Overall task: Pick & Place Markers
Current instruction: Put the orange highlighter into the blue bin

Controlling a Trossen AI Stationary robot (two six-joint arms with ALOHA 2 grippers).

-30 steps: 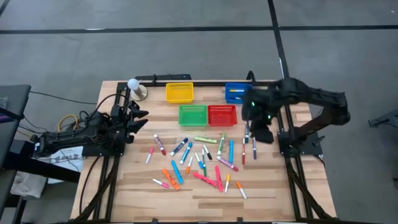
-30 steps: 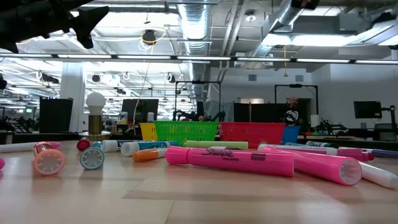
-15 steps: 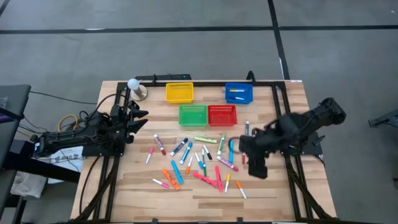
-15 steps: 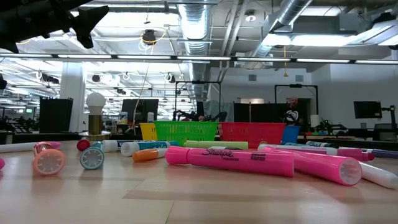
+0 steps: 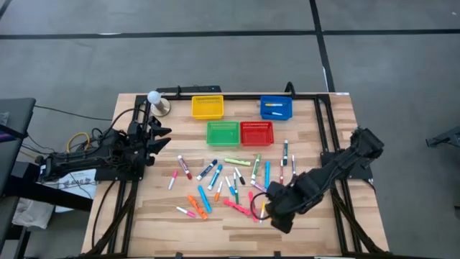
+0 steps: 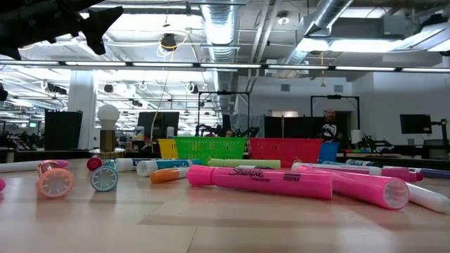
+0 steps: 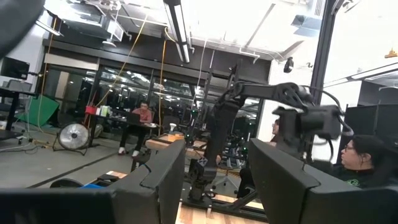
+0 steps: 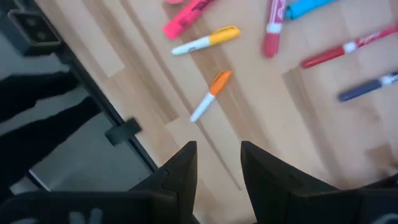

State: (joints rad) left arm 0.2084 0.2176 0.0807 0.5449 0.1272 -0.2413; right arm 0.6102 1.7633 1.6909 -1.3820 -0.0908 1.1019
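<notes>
R gripper (image 5: 277, 216) well above table's (image 5: 316, 223) near part, jaws parted, empty; orange-capped marker (image 8: 211, 94) just ahead of its fingers (image 8: 181, 167). Markers (image 5: 230, 183) scattered mid-table, none held. L gripper (image 5: 162, 138) raised at left side, jaws apart, empty. Baskets (image 5: 240, 132) farther back; blue basket (image 5: 276, 107) has markers in it.

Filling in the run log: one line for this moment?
right gripper: open, empty, over orange marker | left gripper: open, parked at table's left edge | blue basket: holds markers
</notes>
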